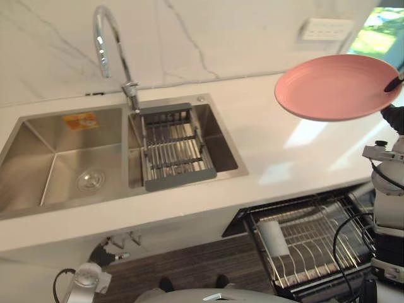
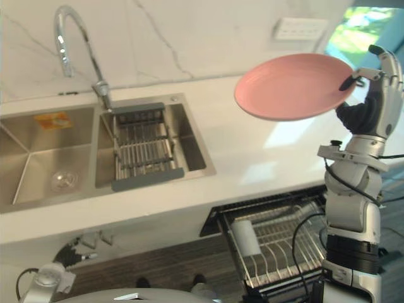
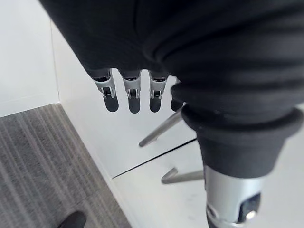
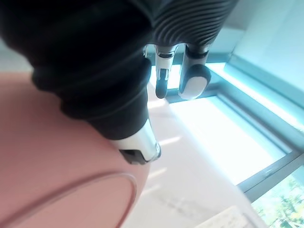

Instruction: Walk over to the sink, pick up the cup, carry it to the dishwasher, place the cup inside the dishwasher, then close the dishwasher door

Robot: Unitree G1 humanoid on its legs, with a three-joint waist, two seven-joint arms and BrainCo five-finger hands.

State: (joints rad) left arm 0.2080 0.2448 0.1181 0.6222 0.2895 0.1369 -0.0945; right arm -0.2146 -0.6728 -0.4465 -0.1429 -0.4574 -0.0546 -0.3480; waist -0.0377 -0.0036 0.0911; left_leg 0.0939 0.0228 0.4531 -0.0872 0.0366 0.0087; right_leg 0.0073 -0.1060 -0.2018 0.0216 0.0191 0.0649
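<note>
Right hand [image 2: 372,95] is raised over the right end of the counter [image 1: 284,151], pinching a pink plate [image 1: 334,85] by its right rim. The thumb is on one face and the fingers [image 4: 192,80] are behind. The plate is tilted a little, in the air, clear of the counter, and nothing is on it. No cup is in this hand.

Left hand [image 3: 134,95] hangs low beside white cabinet fronts. Its fingers are relaxed and point down, holding nothing. A cabinet handle [image 3: 159,133] is just past the fingertips.

Cup [image 1: 274,237]: a white cylinder that looks like it lies on its side at the left end of the dishwasher rack [image 1: 322,243]. The rack is pulled out below the counter edge, right of the sink. I can't tell which way the cup's mouth faces.

Sink [image 1: 38,136] is a steel double basin set in the white counter. The left basin has a drain [image 1: 91,180] and an orange sticker [image 1: 80,120] on its back wall. The right basin holds a grey drain basket [image 1: 173,148] spanning front to back. The faucet [image 1: 107,38] arches up from between the basins. A wall outlet [image 1: 325,28] is on the marble backsplash, above and behind the plate.
</note>
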